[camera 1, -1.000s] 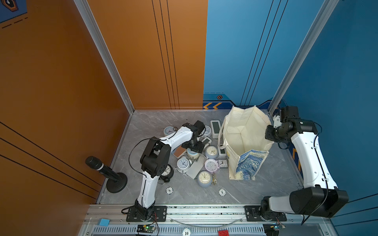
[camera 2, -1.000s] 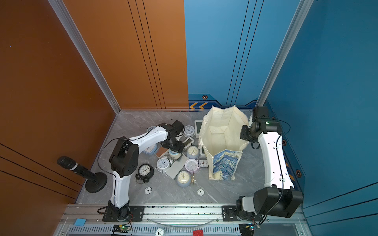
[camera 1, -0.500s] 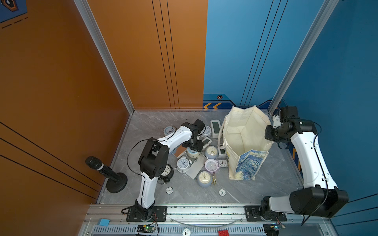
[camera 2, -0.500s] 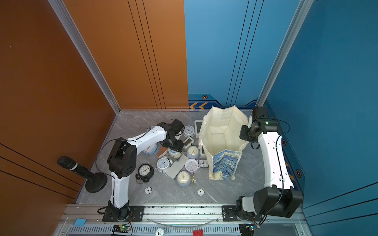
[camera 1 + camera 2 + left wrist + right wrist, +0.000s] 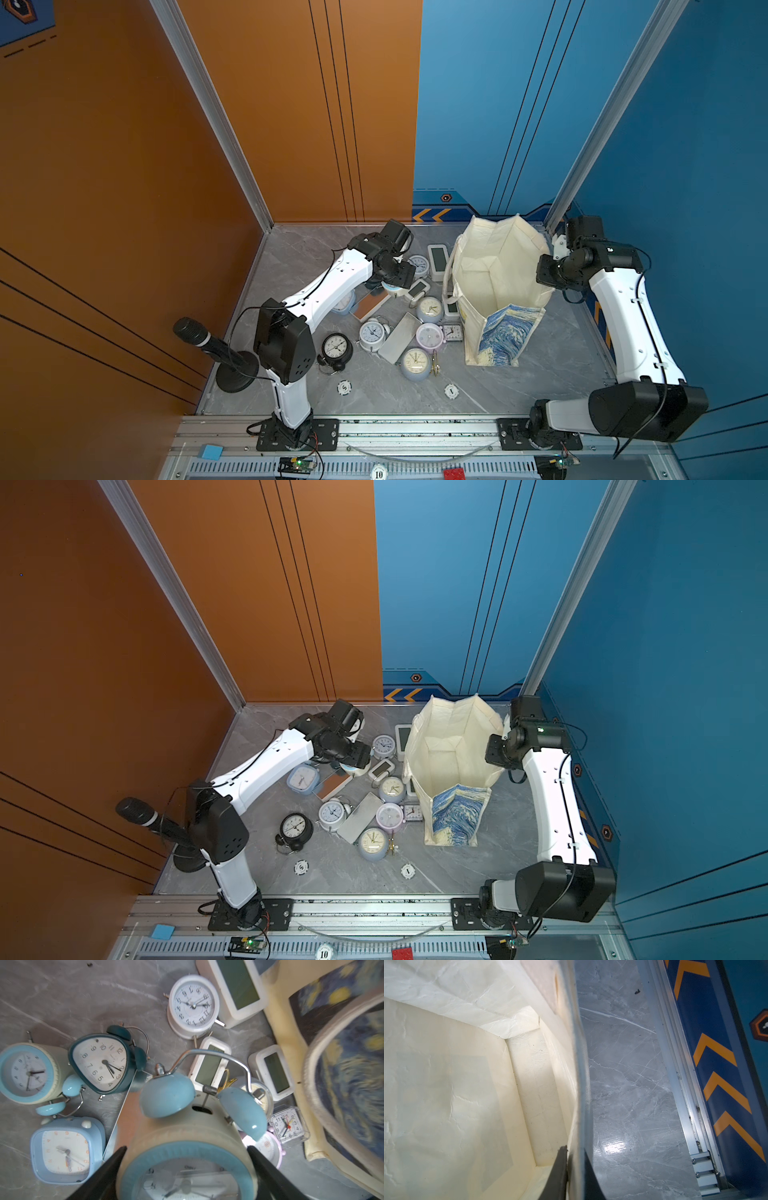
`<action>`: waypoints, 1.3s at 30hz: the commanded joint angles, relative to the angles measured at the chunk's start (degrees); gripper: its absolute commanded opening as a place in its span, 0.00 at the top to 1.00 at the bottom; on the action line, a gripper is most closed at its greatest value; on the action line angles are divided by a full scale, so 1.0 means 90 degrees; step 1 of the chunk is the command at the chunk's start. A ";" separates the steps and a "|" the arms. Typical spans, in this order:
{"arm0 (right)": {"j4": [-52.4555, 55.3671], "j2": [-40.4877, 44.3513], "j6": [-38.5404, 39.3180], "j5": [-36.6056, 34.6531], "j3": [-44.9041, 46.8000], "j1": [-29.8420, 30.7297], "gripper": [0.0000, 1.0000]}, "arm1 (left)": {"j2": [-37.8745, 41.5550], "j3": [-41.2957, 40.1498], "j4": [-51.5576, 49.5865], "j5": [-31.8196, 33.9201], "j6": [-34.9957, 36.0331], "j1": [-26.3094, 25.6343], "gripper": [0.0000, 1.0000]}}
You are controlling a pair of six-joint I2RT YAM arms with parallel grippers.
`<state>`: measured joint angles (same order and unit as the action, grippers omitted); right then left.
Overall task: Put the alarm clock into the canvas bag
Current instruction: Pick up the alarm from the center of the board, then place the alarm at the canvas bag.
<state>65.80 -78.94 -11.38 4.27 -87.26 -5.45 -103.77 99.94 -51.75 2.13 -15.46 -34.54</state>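
1. The left gripper (image 5: 186,1148) is clamping the alarm clock (image 5: 176,1124) across its cream drum, with one black finger (image 5: 112,1167) pressing on each flank. The jaws are standing wide because the body is broad. Gripping low on the drum is leaving the two blue bells and the wire handle free.
2. The alarm clock is sitting outside the canvas bag (image 5: 498,270), near the wall opposite the one the right gripper is holding, and is not yet over the mouth. Whether it is clear of the things under it cannot be told.
3. The right gripper (image 5: 574,1150) is pinching the bag's rim, its jaws nearly together with the fabric between them. This is probably keeping the soft bag upright and its mouth gaping.
4. The bag is standing open on the grey table (image 5: 552,353), and the part of its cream lining in view is showing nothing inside.
5. Other clocks, a teal one (image 5: 99,1066) and a white round one (image 5: 193,1005) among them, are crowding that same side of the bag. The next move is likely calling for a lift above the rim, since the bag's strap (image 5: 307,1084) is hanging where a bell could catch.
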 commanded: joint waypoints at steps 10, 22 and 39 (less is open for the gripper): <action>0.0023 0.0002 0.0103 -0.0093 -0.0040 0.0099 0.87 | 0.0653 0.1373 0.0841 -0.0763 -0.0770 -0.0106 0.43; 0.0023 0.0031 0.0104 -0.0075 -0.0020 0.0162 0.88 | 0.0143 0.1965 0.2627 -0.1551 -0.1747 -0.0806 0.50; 0.0022 0.0080 0.0083 -0.0067 -0.0021 0.0196 0.88 | -0.1987 0.4175 0.2469 -0.0127 -0.1431 -0.1876 0.57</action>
<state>65.76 -78.91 -11.40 4.27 -87.26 -4.36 -120.22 134.76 -30.96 -4.84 -30.44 -50.00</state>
